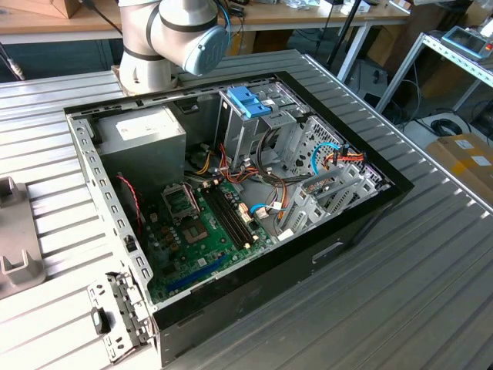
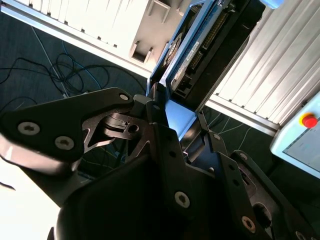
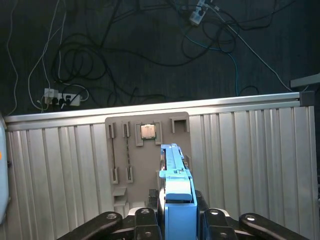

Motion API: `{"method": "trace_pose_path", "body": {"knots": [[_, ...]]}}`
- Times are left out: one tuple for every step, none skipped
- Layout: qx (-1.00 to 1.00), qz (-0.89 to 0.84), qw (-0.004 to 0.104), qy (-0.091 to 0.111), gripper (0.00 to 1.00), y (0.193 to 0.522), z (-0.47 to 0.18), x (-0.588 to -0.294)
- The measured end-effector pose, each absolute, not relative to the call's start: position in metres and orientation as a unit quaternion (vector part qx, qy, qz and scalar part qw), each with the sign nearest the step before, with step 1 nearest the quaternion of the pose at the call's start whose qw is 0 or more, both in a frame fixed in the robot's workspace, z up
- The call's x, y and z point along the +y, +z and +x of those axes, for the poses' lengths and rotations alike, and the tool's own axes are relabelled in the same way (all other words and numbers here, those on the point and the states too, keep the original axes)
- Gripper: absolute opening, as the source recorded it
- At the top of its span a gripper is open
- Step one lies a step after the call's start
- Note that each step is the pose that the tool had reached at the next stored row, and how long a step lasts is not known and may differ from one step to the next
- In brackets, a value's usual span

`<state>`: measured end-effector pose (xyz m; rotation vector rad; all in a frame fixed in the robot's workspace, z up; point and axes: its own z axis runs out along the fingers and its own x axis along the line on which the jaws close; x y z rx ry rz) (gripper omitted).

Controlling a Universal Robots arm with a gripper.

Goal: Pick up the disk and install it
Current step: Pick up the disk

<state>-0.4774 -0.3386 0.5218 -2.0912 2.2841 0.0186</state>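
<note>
Tabletop [image 3: 250, 150]; end effector [image 3: 177, 204] tight on disk [image 3: 173, 167]

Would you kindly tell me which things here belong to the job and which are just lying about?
Job: grey-metal disk with light-blue rails, black gripper clamping it, open black computer case.
Lying about: grey slotted plate, square chip, floor cables.

- The gripper [image 2: 176, 114] clamps the disk [image 2: 200, 45] between its black fingers, with the disk's light-blue rail showing.
- The ribbed counter [image 2: 280, 65] lies behind.
- Cables [image 2: 65, 70] trail over the dark floor.
- A red button [image 2: 309, 120] sits nearby.
</note>
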Motion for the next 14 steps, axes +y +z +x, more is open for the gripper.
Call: {"method": "trace_pose_path", "body": {"knots": [[0.737,-0.675,0.022,0.006,0.37,0.5224,-0.4774,-0.3386],[0.737,-0.675,0.022,0.006,0.37,0.5229,-0.4774,-0.3386],[0.737,-0.675,0.022,0.006,0.37,0.5234,-0.4774,-0.3386],[0.737,-0.675,0.022,0.006,0.37,0.5239,-0.4774,-0.3386],[0.737,-0.675,0.022,0.006,0.37,0.5244,-0.4774,-0.3386],[0.737,-0.675,0.022,0.006,0.37,0.5249,-0.4774,-0.3386],[0.737,-0.675,0.022,0.006,0.37,0.5258,-0.4774,-0.3386],[0.737,-0.675,0.022,0.006,0.37,0.5268,-0.4774,-0.3386],[0.737,-0.675,0.023,0.006,0.37,0.5275,-0.4774,-0.3386],[0.737,-0.675,0.023,0.006,0.37,0.5281,-0.4774,-0.3387],[0.737,-0.675,0.022,0.006,0.37,0.5287,-0.4774,-0.3387],[0.737,-0.675,0.023,0.006,0.37,0.5293,-0.4774,-0.3386],[0.737,-0.675,0.023,0.006,0.37,0.5301,-0.4774,-0.3386],[0.737,-0.675,0.023,0.006,0.37,0.5308,-0.4774,-0.3386]]}}
